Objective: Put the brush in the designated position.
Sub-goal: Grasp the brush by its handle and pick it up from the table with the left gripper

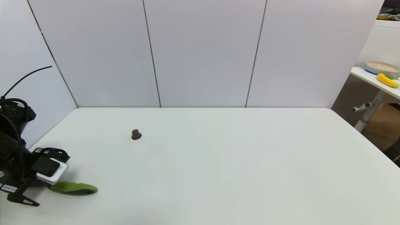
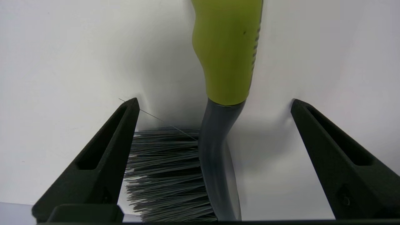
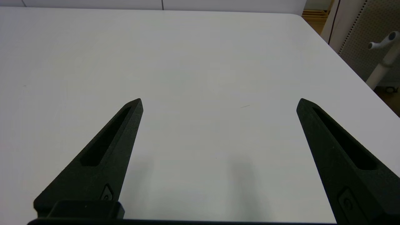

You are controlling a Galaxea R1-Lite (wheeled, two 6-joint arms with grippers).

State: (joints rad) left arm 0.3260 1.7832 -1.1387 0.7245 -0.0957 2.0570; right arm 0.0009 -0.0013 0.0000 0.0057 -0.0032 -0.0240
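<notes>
The brush (image 2: 226, 56) lies on the white table (image 1: 218, 162) near its front left corner. Its lime-green handle (image 1: 73, 188) sticks out to the right from under my left arm (image 1: 18, 162). My left gripper (image 2: 214, 100) is open and low over the table, straddling the brush's dark grey neck. The grey bristles (image 2: 165, 175) point sideways and reach one finger (image 2: 118, 140); the other finger (image 2: 315, 134) stands apart from the brush. My right gripper (image 3: 218, 100) hangs open over bare table and holds nothing; it is out of the head view.
A small dark grey knob (image 1: 136, 134) stands on the table, left of the middle. White wall panels (image 1: 203, 53) close off the back and left. Beyond the right edge is a side table (image 1: 372, 78) with a plate (image 1: 381, 67) and a banana (image 1: 387, 80).
</notes>
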